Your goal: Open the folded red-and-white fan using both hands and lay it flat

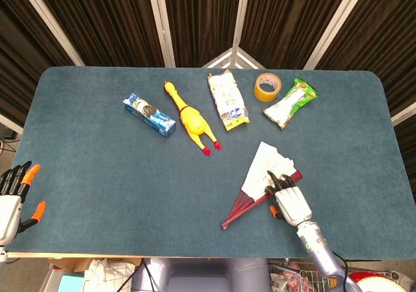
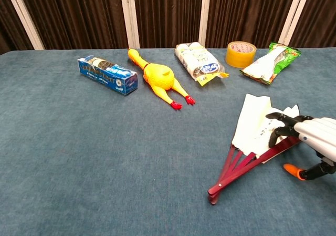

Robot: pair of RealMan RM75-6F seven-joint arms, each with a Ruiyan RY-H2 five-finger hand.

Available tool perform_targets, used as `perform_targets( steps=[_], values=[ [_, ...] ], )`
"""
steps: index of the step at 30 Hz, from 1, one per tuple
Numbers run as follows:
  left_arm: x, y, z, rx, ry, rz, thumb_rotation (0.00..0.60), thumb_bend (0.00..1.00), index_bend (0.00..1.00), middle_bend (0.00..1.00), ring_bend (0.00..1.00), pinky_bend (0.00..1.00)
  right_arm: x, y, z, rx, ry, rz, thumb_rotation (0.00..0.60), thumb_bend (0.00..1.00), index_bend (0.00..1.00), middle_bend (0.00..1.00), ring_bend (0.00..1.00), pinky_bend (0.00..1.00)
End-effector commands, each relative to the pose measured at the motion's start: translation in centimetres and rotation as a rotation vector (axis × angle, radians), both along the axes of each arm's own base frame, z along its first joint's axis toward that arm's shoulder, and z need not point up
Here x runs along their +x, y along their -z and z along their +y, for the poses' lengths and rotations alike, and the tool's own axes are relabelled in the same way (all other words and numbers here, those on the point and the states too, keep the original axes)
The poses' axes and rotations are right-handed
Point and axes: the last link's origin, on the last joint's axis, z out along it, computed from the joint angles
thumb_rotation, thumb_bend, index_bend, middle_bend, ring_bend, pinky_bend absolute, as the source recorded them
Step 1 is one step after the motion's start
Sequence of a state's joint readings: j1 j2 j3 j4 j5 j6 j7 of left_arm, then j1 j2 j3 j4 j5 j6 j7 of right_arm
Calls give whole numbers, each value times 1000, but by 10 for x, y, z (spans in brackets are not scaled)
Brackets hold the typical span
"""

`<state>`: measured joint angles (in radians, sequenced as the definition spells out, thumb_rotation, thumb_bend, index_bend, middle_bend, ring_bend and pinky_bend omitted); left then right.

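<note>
The red-and-white fan (image 1: 260,172) lies partly spread on the blue table, right of centre. Its white paper (image 2: 253,124) points to the far side and its red ribs (image 2: 236,167) meet at a pivot near the front. My right hand (image 1: 290,201) rests its fingertips (image 2: 274,123) on the paper's right edge and the outer red rib, with its orange-tipped thumb held off to the side. It holds nothing. My left hand (image 1: 14,194) hangs open over the table's left front corner and shows only in the head view.
Along the far side lie a blue box (image 1: 149,115), a yellow rubber chicken (image 1: 190,118), a white packet (image 1: 227,100), a roll of tape (image 1: 266,87) and a green packet (image 1: 290,102). The table's front edge runs just below the fan's pivot.
</note>
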<state>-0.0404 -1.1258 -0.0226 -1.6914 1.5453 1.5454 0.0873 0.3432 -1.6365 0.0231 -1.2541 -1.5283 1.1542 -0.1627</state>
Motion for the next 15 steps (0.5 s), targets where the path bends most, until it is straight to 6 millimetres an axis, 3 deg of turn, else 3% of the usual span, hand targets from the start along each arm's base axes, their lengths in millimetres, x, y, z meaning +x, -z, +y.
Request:
perform_targets(
  steps=[1, 15],
  values=[
    [0, 0, 0, 0, 0, -1, 600, 543, 90, 0, 0, 16, 1, 2, -2, 3, -1, -2, 600, 388, 354, 63, 231, 137],
    [0, 0, 0, -4, 3, -8, 600, 542, 90, 0, 0, 16, 11, 11, -7, 14, -20, -17, 600, 388, 471, 86, 231, 137]
  ],
)
